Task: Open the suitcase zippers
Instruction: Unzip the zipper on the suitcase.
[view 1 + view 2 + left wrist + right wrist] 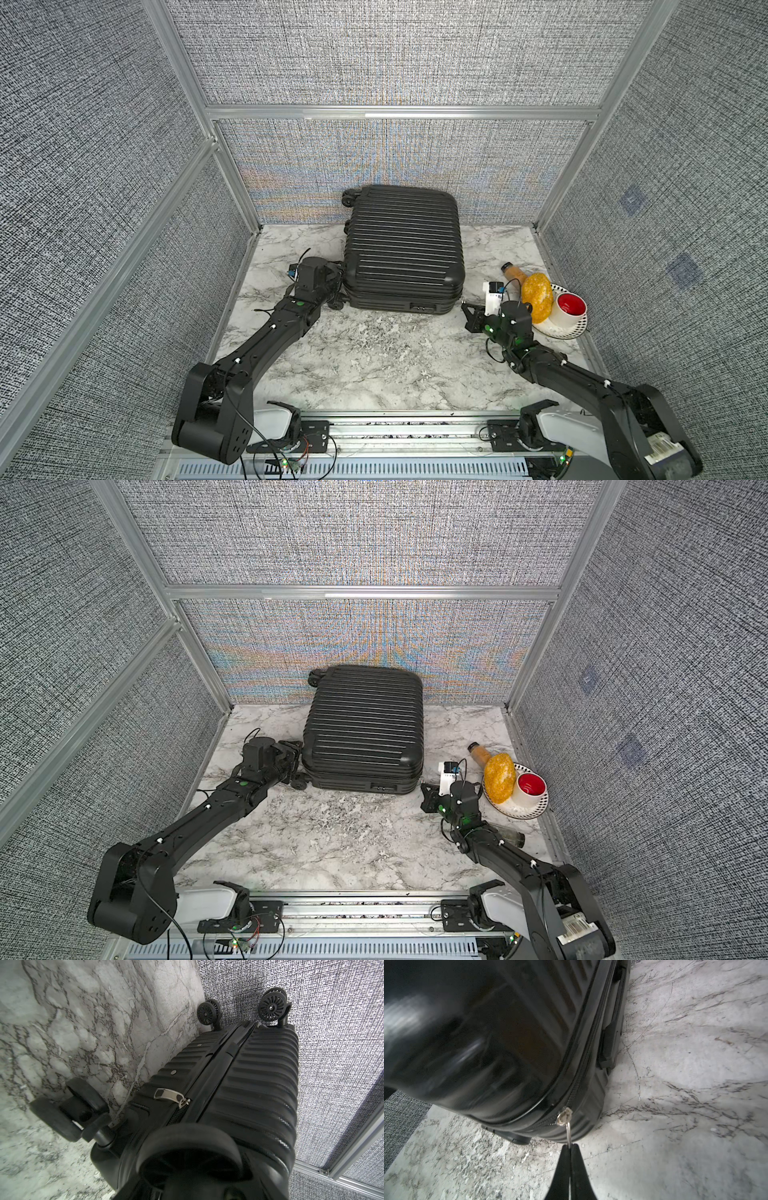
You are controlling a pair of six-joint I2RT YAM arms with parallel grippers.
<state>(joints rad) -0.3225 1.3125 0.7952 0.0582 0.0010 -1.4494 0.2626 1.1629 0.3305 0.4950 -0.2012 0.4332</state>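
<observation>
Notably, the right gripper point(569, 1145) pinched only the tip of the zipper pull point(568, 1133); an oblique tug could free it. Whether the left gripper point(333, 274) stood open or closed could not be told.

Tops overhead, wrists close; all 4 share suitcase point(403, 249).

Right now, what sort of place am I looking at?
Probably a robot test booth, not a home: grey fabric panels in metal framing wall in a marble-look tabletop, with a left arm and right arm mounted at its front edge.
</observation>
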